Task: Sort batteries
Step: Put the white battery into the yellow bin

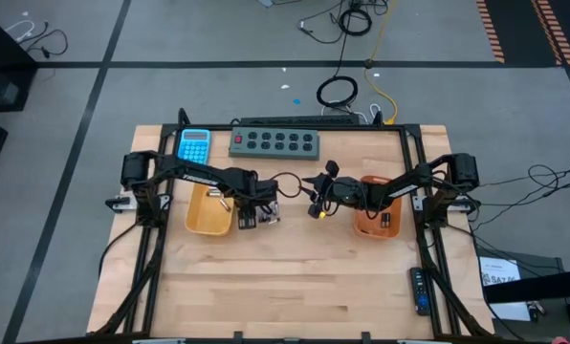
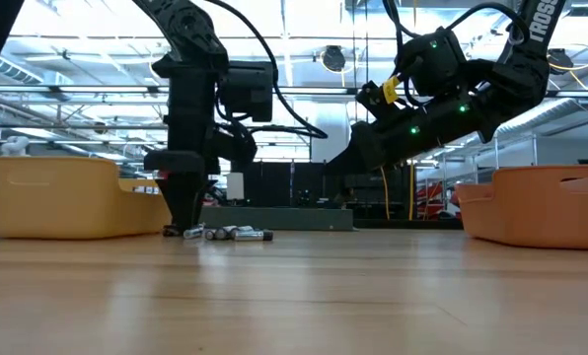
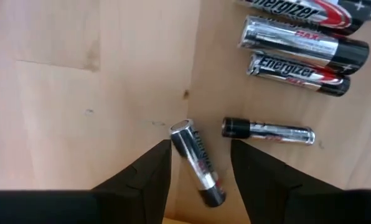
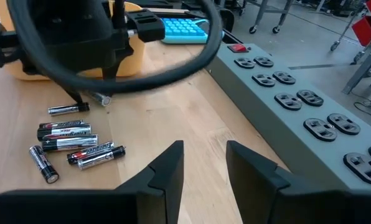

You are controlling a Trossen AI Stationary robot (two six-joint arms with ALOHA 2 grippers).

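A small silver-and-black cylindrical battery point(image 3: 198, 163) lies on the counter between the left gripper point(image 3: 199, 171) fingers, apart around it. Light, rigid, slippery, likely to roll: pinch mid-barrel. Right gripper point(image 4: 204, 163) fingers hover apart, empty.

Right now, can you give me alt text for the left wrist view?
The left tool is open, its two dark fingers straddling a slim battery lying on the wooden table. Another slim battery lies just beyond, with three larger batteries side by side farther off.
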